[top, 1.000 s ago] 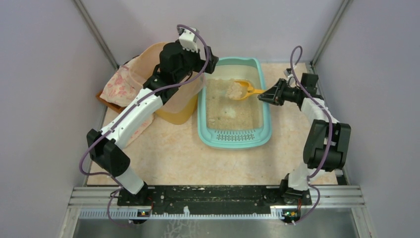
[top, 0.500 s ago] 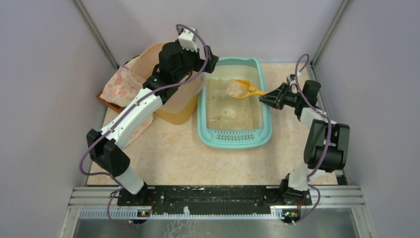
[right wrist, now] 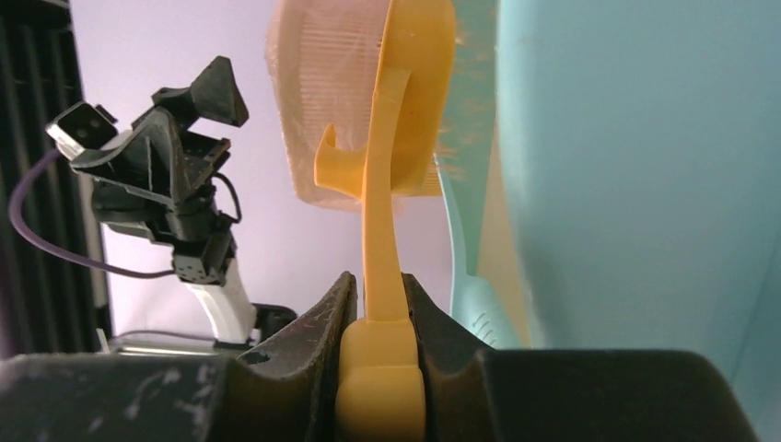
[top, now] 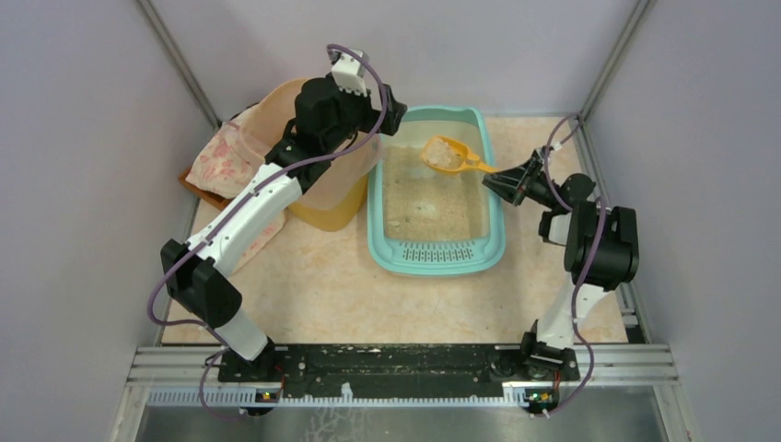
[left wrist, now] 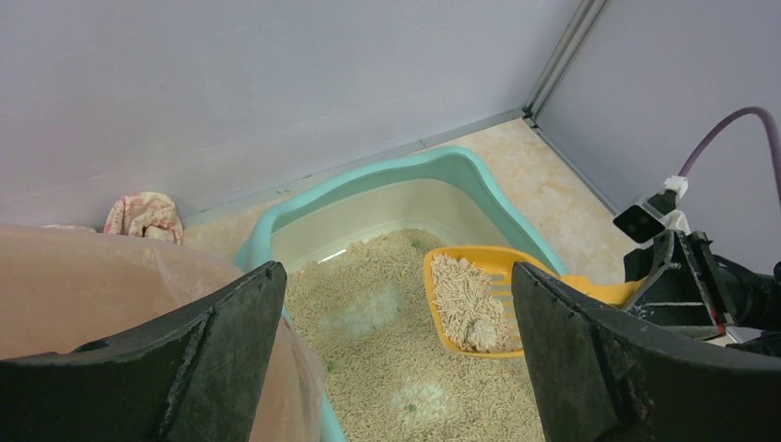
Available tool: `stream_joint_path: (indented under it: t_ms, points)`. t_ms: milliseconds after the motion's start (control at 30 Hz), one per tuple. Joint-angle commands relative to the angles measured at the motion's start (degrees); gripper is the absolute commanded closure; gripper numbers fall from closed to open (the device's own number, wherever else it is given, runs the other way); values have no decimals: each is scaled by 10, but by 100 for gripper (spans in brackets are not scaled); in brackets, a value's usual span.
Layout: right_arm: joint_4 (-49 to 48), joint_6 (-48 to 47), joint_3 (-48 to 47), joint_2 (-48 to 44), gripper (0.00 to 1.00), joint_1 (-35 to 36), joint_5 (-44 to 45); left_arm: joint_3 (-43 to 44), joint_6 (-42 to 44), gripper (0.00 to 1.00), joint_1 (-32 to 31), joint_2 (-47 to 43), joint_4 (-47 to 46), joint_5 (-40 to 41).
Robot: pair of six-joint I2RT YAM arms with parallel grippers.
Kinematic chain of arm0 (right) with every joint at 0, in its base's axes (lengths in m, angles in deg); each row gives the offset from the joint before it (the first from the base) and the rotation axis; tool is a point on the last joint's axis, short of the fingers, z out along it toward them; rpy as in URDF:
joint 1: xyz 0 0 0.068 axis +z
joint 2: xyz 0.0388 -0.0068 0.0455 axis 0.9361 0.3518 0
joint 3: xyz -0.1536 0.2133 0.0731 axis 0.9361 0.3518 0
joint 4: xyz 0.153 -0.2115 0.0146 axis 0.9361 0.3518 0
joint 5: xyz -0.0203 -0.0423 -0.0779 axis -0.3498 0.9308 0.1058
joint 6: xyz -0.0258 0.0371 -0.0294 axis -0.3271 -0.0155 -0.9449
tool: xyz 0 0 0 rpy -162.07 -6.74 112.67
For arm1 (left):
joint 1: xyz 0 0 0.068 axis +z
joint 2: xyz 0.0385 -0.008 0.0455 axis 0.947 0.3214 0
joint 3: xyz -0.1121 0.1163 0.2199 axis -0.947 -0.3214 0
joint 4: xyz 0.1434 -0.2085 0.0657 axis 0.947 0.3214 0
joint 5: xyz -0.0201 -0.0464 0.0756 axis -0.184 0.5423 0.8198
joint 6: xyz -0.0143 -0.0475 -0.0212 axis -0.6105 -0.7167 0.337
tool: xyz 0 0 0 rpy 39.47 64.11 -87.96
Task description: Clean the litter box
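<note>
The right gripper, clamped on the handle of the loaded scoop, holds it above the litter box, long axis aimed at the bin beyond the box's left wall.

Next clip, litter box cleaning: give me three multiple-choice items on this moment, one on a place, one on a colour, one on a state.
1. Where is the bowl of the scoop?
A. outside the litter box
B. raised over the litter box's far half
C. flat on its near grille

2. What colour is the scoop?
A. teal
B. black
C. orange-yellow

3. The left end effector is:
A. open, gripping nothing
B. shut on the scoop
C. shut on the litter box's rim

Answers: 1 B, the top view shows the bowl over the far half. 2 C, every view shows it orange-yellow. 3 A, the left wrist view shows the jaws wide apart with nothing gripped between them.
</note>
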Motion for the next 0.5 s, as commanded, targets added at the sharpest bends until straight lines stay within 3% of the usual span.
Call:
stream_joint_path:
  t_ms: [0, 167, 367, 467]
  points:
    - [-267, 151, 16, 26, 100, -5, 5, 13, 0, 3, 4, -1, -18, -7]
    - [-236, 131, 9, 8, 100, 1, -2, 14, 1, 3, 6, 2, -19, -5]
    - [-66, 2, 1, -44, 100, -27, -20, 26, -1, 3, 6, 12, -20, -6]
    - [95, -133, -26, -68, 100, -3, -32, 25, -1, 3, 7, 15, -20, -6]
